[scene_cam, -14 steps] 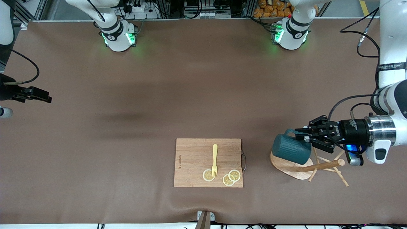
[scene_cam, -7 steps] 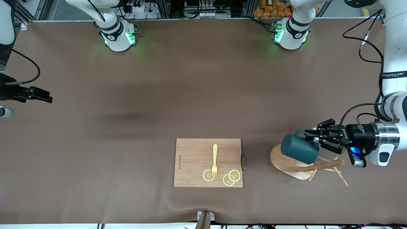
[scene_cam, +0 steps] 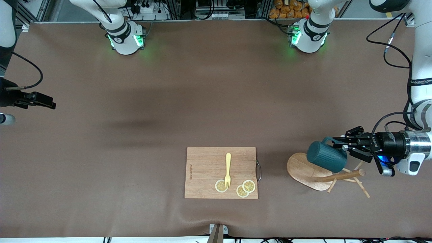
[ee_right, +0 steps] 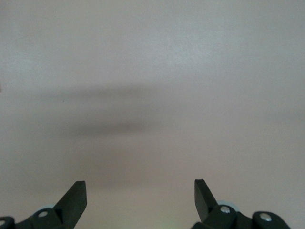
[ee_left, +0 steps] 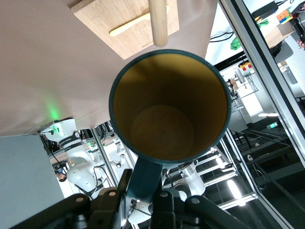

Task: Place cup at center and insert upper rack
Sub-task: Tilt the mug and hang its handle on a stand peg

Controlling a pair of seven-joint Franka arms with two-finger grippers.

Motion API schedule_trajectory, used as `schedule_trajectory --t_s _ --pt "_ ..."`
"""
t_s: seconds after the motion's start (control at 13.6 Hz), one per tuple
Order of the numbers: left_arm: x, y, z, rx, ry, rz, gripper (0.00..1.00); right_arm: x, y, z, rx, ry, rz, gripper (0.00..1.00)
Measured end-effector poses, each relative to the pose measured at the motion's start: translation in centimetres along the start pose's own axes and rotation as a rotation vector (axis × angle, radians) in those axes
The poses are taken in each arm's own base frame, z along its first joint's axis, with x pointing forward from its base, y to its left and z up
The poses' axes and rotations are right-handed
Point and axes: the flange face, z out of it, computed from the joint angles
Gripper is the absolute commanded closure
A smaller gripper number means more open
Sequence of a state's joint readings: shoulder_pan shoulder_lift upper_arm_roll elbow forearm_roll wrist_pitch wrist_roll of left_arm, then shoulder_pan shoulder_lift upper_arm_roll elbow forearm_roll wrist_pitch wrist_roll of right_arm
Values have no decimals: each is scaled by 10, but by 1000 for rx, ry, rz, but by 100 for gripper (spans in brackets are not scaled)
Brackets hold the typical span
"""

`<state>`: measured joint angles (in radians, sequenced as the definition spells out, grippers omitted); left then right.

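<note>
Cup (scene_cam: 326,156) above brown table (scene_cam: 168,101)

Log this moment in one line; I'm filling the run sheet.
left end effector: shut on mug handle, over mug tree | right end effector: open, waiting

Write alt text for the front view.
The left gripper, shut on the cup by its handle, holds it above the upright upper rack. A cutting board carries a fork and lemon slices.
</note>
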<state>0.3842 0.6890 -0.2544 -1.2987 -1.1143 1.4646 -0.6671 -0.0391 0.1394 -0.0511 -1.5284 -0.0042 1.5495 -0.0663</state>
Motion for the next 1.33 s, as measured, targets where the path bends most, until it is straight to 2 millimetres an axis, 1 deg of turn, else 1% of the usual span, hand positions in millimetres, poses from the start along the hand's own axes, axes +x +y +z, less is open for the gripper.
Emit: schedule_trajectory --t_s 0.29,0.59,0.81,1.33 --pt "13 -8 -6 -9 -8 12 100 0 -6 0 -1 0 -10 0" --pt "24 -12 -4 -11 -17 45 100 1 -9 0 -1 0 -15 0" --pt "28 -15 -5 -14 -18 46 100 1 -9 0 -1 0 -15 0" --pt "34 -22 -20 -25 -12 60 100 1 -9 0 -1 0 -15 0"
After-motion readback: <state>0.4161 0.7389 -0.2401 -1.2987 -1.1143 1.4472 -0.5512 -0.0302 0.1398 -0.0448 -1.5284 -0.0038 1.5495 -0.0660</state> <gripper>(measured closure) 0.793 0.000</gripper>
